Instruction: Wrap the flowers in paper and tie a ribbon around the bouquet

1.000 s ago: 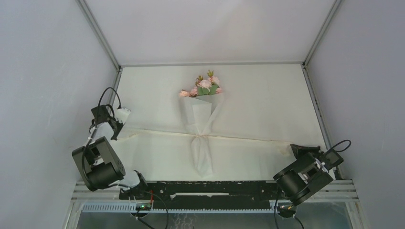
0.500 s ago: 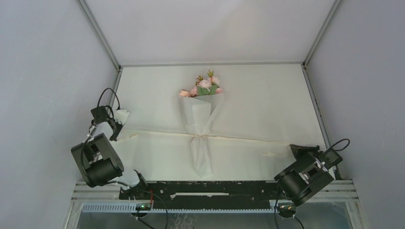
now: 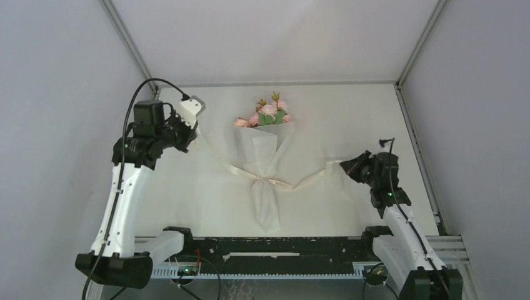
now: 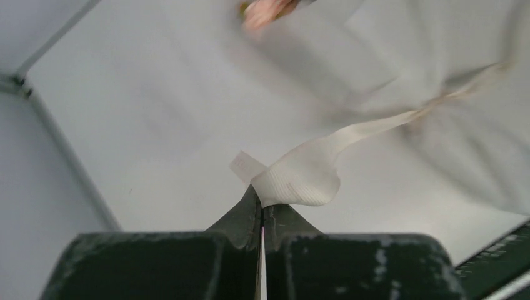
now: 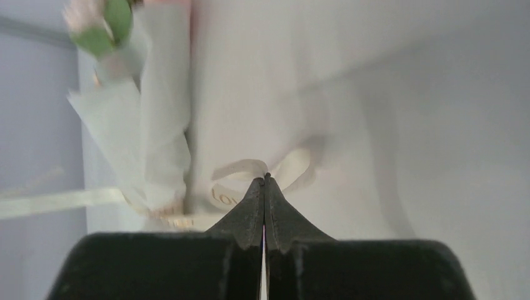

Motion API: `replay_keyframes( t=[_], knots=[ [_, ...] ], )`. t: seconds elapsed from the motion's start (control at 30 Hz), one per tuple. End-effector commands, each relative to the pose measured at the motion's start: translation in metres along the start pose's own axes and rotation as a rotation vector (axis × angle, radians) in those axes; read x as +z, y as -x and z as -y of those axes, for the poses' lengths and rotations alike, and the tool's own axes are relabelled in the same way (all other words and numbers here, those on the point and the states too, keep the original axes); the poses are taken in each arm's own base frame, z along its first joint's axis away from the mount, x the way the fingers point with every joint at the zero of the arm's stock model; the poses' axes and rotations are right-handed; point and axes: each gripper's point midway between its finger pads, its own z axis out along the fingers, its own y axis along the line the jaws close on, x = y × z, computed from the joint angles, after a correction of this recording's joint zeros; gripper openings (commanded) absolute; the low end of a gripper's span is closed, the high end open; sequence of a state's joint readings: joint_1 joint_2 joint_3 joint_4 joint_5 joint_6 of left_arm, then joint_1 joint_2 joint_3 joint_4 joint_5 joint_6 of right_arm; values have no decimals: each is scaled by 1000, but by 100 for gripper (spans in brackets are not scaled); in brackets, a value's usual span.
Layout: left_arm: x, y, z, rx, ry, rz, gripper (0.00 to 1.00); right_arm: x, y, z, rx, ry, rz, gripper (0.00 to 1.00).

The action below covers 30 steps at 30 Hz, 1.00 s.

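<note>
The bouquet (image 3: pixel 265 164) lies flat near the middle of the table (image 3: pixel 356 119), its wide end pointing away from the arms and its narrow tail pointing toward them. Its cone of off-white paper (image 3: pixel 265 147) serves as the holder: the pink flowers (image 3: pixel 269 111) with their green leaves sit bunched in the open mouth at the far end, with only the blooms and a few buds showing above the paper's edge and the stems hidden inside. Below the mouth the cone tapers to a pinched waist, then flares a little into a loose, creased tail. The cream ribbon (image 3: pixel 236 170) is gathered around that waist, and one strand runs out from it to each side across the table. The left strand climbs toward the far left to the left gripper (image 3: pixel 195 136), whose jaws are pressed together on the ribbon's end; in the left wrist view the band (image 4: pixel 306 181) curls out from between the closed tips (image 4: pixel 262 206), with a short tab poking past them. The right strand rises to the right gripper (image 3: pixel 345 169), near the right side of the table, also closed; in the right wrist view a looped bit of lettered ribbon (image 5: pixel 234 170) sits at the meeting tips (image 5: pixel 265 179), apparently pinched there. Both strands hang slack, sagging toward the waist.
</note>
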State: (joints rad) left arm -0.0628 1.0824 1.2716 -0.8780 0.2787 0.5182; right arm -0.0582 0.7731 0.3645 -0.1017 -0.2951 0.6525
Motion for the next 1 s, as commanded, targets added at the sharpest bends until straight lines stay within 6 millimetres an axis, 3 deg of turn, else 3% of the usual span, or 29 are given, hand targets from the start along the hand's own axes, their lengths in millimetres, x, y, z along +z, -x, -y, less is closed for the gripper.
replay_keyframes(
  t=[0.0, 0.1, 0.23, 0.37, 0.53, 0.63, 0.73, 0.77, 0.83, 0.9, 0.97],
  knots=[
    [-65, 54, 78, -103, -270, 179, 0, -1, -44, -16, -51, -36, -141, 0],
    [-102, 70, 102, -82, -329, 292, 0, -9, -68, -36, -130, -20, -239, 0],
    [-127, 61, 118, -72, -343, 351, 0, -32, -76, -59, -215, -5, -270, 0],
    [-136, 42, 124, -63, -319, 373, 0, -63, -60, -83, -239, 52, -220, 0],
    [-158, 39, 124, -42, -273, 432, 0, -98, -23, -107, -283, 106, -114, 0],
    [-158, 33, 123, -67, -262, 403, 0, -103, -14, -103, -341, 53, -118, 0],
    [-150, 27, 126, -92, -281, 371, 0, -91, -15, -85, -369, -55, -176, 0],
    [-148, 26, 126, -99, -280, 364, 0, -86, -14, -76, -359, -99, -195, 10],
    [-147, 26, 125, -110, -280, 357, 0, -78, -11, -57, -334, -188, -218, 58],
    [-147, 27, 129, -113, -301, 358, 0, -75, 4, -51, -319, -222, -164, 77],
    [-146, 27, 132, -126, -320, 354, 0, -74, 17, -62, -334, -177, -93, 98]
  ],
)
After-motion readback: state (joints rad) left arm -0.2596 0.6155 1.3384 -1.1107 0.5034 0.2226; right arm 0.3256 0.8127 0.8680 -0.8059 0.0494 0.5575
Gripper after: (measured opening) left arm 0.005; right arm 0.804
